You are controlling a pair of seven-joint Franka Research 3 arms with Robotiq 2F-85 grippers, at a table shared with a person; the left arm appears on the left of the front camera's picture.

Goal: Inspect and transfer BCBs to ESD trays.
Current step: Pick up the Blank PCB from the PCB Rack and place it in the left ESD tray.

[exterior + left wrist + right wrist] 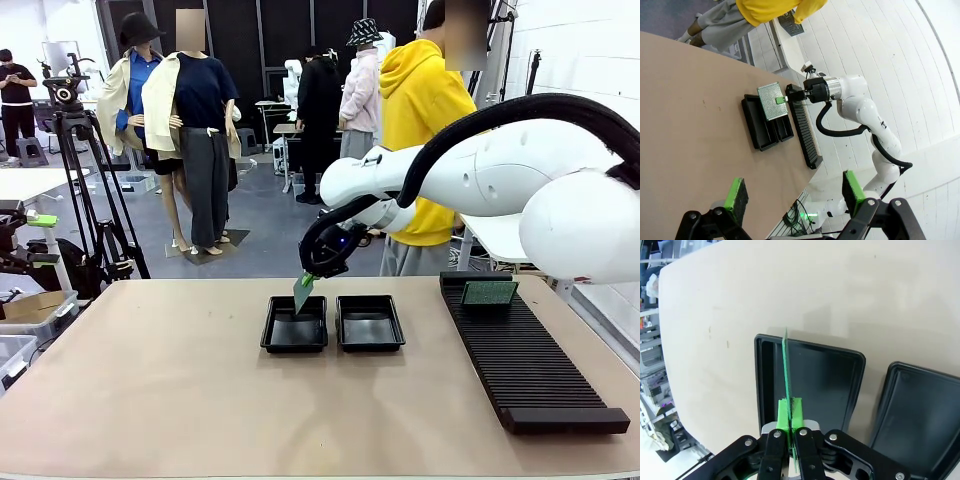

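PCB stands edge-on, pinched in the closed jaws of the right gripper, with an ESD tray directly beyond their tips. Jaws of the left gripper gape wide, nothing between them.

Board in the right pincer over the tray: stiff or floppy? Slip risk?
Likely stiff: the board runs dead straight edge-on, held by one end in the right pincer. Probably light, since that small pinch carries it. It may clatter or skid on the glossy tray if released on edge.
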